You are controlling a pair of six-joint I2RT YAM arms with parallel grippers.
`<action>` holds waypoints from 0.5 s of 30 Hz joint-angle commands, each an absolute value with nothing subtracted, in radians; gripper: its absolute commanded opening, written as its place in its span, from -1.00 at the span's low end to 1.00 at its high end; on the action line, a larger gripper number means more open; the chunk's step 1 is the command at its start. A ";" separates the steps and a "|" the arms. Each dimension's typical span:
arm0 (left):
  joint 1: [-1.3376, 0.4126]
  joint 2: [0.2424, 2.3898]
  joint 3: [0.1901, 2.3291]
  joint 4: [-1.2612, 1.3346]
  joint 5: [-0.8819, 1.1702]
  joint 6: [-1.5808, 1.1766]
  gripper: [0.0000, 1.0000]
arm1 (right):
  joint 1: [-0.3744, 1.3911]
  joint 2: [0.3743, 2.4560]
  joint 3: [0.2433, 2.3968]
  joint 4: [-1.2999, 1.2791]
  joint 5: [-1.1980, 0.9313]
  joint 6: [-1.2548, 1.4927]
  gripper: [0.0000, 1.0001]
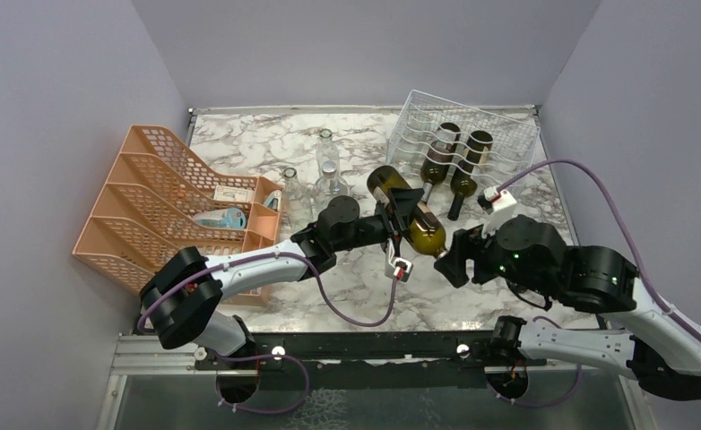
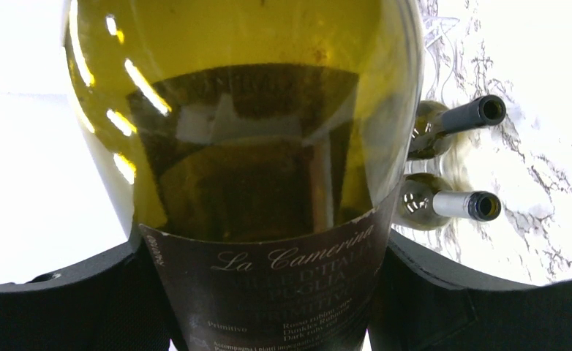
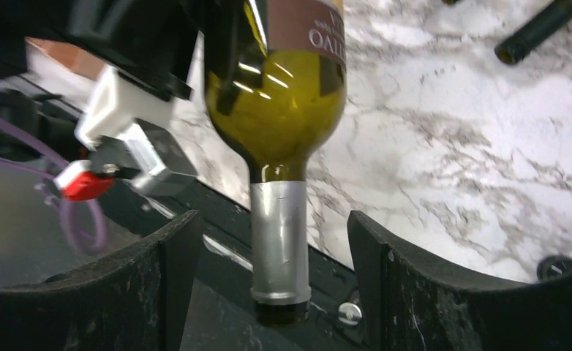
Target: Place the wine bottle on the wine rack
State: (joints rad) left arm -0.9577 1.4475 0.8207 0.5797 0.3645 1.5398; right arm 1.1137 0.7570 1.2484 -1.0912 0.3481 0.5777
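Above the black base rail (image 1: pixel 365 345), left arm (image 1: pixel 239 269) and right arm (image 1: pixel 598 278), black rounded joint housings, white link shells, 1 purple cable (image 1: pixel 366 324) looping along each, black curved fingers (image 3: pixel 159 292), white wrist camera block (image 3: pixel 118 110) with red tip

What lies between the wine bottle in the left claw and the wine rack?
Bare marble table and the protruding necks of two racked bottles, in the top view.

"La Camerina" on wine bottle (image 2: pixel 248 168)
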 commanded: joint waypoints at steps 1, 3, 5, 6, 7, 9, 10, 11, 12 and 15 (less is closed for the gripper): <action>-0.960 1.380 0.829 0.603 0.408 1.616 -1.00 | 1.119 0.808 1.183 -1.169 0.377 0.632 0.48; -0.960 1.382 0.830 0.587 0.401 1.630 -1.00 | 1.119 0.832 1.154 -1.134 0.355 0.619 0.45; -0.960 1.386 0.831 0.571 0.383 1.653 -1.00 | 1.120 0.853 1.132 -1.095 0.335 0.609 0.38; -0.960 1.386 0.831 0.566 0.377 1.658 -1.00 | 1.119 0.861 1.122 -1.075 0.327 0.607 0.34; -0.960 1.386 0.833 0.559 0.371 1.661 -1.00 | 1.120 0.869 1.112 -1.060 0.323 0.606 0.31; -0.960 1.385 0.834 0.546 0.363 1.672 -1.00 | 1.119 0.881 1.094 -1.035 0.326 0.606 0.25; -0.960 1.382 0.835 0.543 0.364 1.677 -1.00 | 1.118 0.885 1.088 -1.023 0.328 0.607 0.23; -0.960 1.381 0.835 0.540 0.365 1.677 -1.00 | 1.119 0.889 1.084 -1.015 0.331 0.605 0.21; -0.960 1.378 0.834 0.537 0.366 1.679 -1.00 | 1.119 0.891 1.081 -1.008 0.338 0.604 0.19; -0.960 1.371 0.834 0.523 0.367 1.700 -1.00 | 1.119 0.894 1.071 -0.982 0.348 0.609 0.14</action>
